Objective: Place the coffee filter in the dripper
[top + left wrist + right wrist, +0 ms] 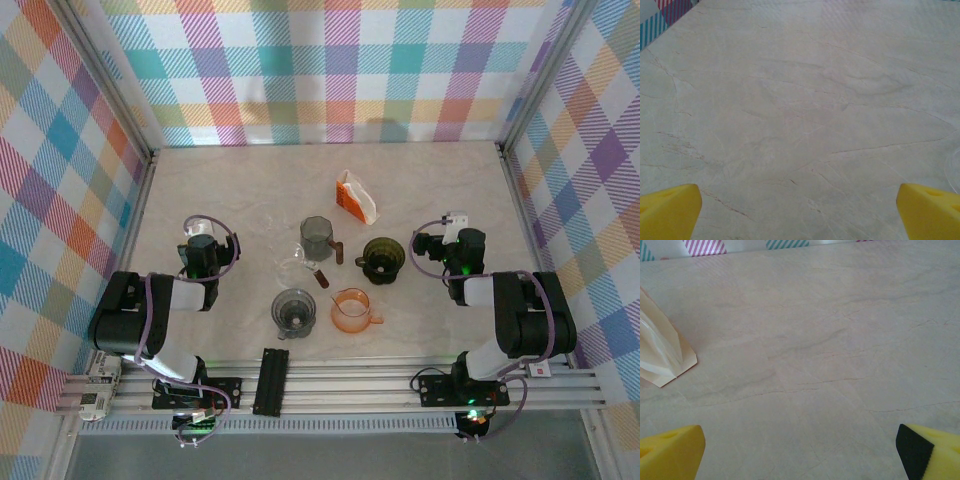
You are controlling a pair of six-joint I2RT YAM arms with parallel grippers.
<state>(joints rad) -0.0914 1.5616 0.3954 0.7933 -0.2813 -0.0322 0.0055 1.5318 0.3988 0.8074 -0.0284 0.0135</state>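
A pale marbled tabletop, boxed in by bright plaid walls, carries a small coffee set between two robot arms bolted at its near edge. Nearest the bases sit a grey ribbed cup and, just to its right, an orange cup with a handle. Beyond them stand a clear glass, a small brown piece and a dark green dripper, with a grey mug behind. The left gripper hangs left of the group, its yellow fingers spread wide over bare stone and holding nothing. The right gripper sits right of the green dripper, its jaws equally wide and empty. Farthest back, the coffee filters rest in their orange-and-white holder, clear of the dripper; the right wrist camera catches their cream paper edge.
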